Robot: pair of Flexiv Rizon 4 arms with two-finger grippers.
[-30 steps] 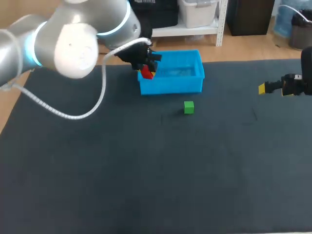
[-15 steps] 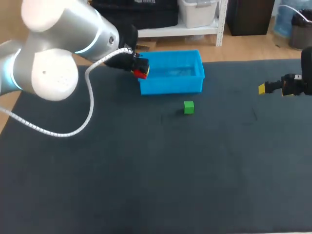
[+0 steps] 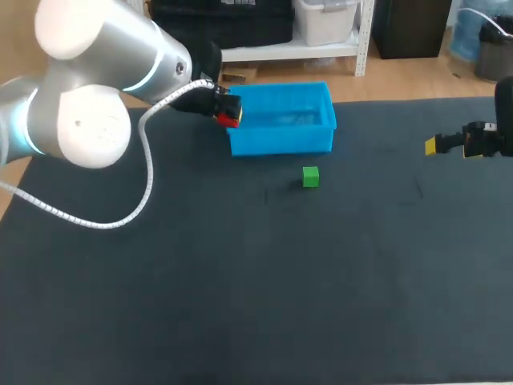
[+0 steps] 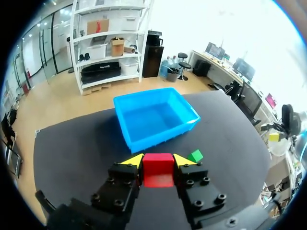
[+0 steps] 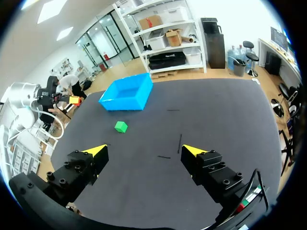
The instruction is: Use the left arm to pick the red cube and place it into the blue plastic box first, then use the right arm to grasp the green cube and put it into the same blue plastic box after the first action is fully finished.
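Observation:
My left gripper is shut on the red cube, held in the air just left of the blue plastic box. In the left wrist view the red cube sits clamped between the yellow tips of that gripper, with the blue box ahead and the green cube beside the right fingertip. The green cube rests on the dark mat just in front of the box. My right gripper hovers open at the table's right side; its own view shows the gripper with fingers wide apart, far from the green cube and the box.
The dark mat covers the table, with wide bare room in front of the box and between the two arms. The left arm's white cable loops over the mat's left part.
My left arm held the red cube at the box's left edge and drew it slightly left; since half a second ago it has barely moved. The right arm stayed still.

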